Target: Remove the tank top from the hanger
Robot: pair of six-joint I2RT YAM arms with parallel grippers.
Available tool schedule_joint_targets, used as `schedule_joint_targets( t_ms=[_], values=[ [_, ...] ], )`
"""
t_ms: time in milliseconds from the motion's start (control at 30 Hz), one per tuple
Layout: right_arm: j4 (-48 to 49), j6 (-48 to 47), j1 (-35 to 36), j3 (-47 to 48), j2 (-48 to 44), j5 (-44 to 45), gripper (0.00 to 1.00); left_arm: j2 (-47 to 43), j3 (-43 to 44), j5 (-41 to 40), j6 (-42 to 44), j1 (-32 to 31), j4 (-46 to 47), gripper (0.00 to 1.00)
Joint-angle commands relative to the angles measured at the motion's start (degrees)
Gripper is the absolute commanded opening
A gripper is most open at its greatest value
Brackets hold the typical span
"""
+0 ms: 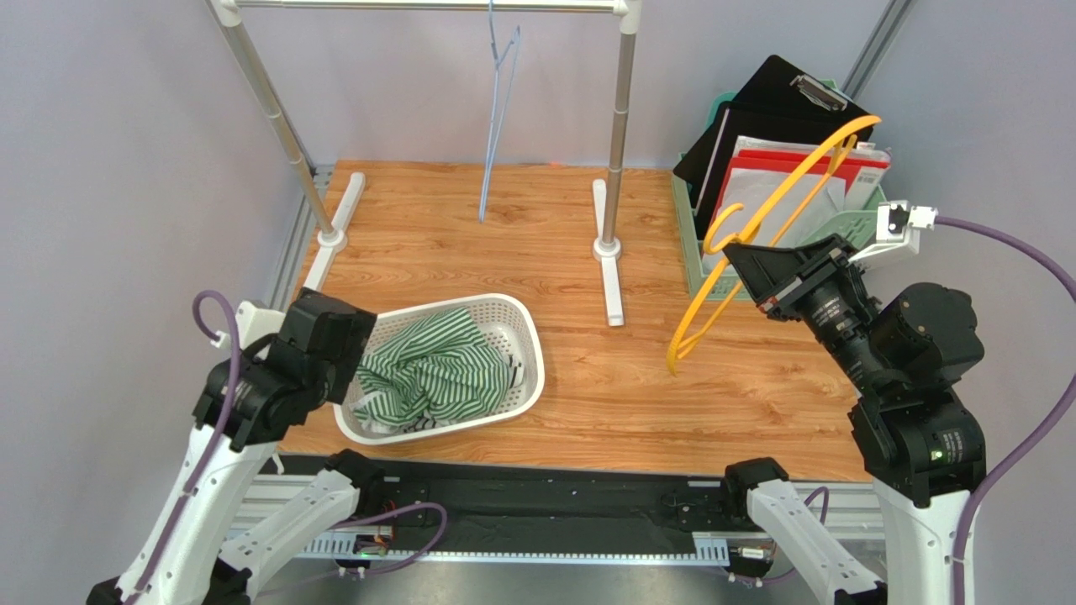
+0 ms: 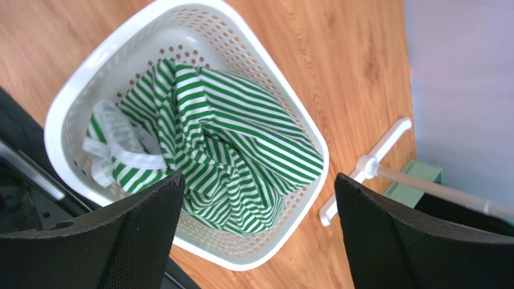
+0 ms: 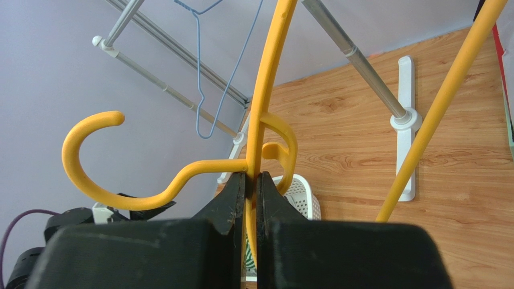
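Observation:
The green-and-white striped tank top (image 1: 430, 368) lies crumpled in the white perforated basket (image 1: 532, 356); it also shows in the left wrist view (image 2: 229, 150), inside the basket (image 2: 84, 78). My left gripper (image 1: 344, 359) is open and empty, just above the basket's near left rim (image 2: 256, 198). My right gripper (image 1: 745, 271) is shut on the bare yellow hanger (image 1: 771, 208) and holds it up at the right. In the right wrist view its fingertips (image 3: 252, 180) clamp the hanger (image 3: 268, 84) beside the hook.
A grey clothes rail (image 1: 619, 151) with white feet stands at the back, a blue wire hanger (image 1: 495, 114) hanging on it. A green bin (image 1: 688, 214) of folders and clipboards stands at the back right, close behind the yellow hanger.

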Motion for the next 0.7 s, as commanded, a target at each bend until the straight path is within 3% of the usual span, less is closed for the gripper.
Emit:
schedule_joint_targets(
  t_ms=[0, 33, 100, 267, 300, 367, 400, 500, 567, 667],
  values=[
    [3.0, 0.5, -0.3, -0.3, 0.1, -1.2, 0.0, -2.5, 4.6, 2.4, 25.3, 0.2, -0.3, 0.93],
    [3.0, 0.7, -0.3, -0.4, 0.1, -1.3, 0.0, -4.2, 4.2, 5.4, 30.8, 0.2, 8.4, 0.91],
    [3.4, 0.9, -0.3, -0.8, 0.1, -1.5, 0.0, -6.1, 2.4, 15.5, 42.3, 0.1, 16.3, 0.89],
    [3.2, 0.7, -0.3, -1.2, 0.8, -2.4, 0.0, -9.9, -2.3, 38.3, 54.4, 0.2, 39.3, 0.86],
    [3.2, 0.8, -0.2, -1.3, 0.8, -2.5, 0.0, -9.6, -2.5, 48.6, 55.6, 0.2, 42.8, 0.86],
    [3.4, 0.7, -0.3, -1.6, 0.8, -2.5, 0.0, -6.7, -1.6, 58.8, 56.6, 0.2, 51.1, 0.87],
    [3.5, 0.8, -0.3, -1.8, 0.8, -2.5, 0.0, -5.0, -0.9, 68.5, 56.6, 0.2, 53.5, 0.87],
    [3.6, 0.9, -0.3, -2.1, 1.4, -2.9, 0.0, 2.0, 1.7, 81.9, 55.8, -1.6, 62.7, 0.9],
    [3.8, 1.2, -0.3, -2.6, 1.8, -3.4, 0.0, 7.3, 5.8, 82.1, 61.0, -7.3, 61.7, 0.92],
    [4.4, 2.1, -0.3, -3.7, 2.0, -3.3, 0.0, 15.0, 13.9, 75.7, 70.8, -18.5, 54.2, 0.93]
  ],
)
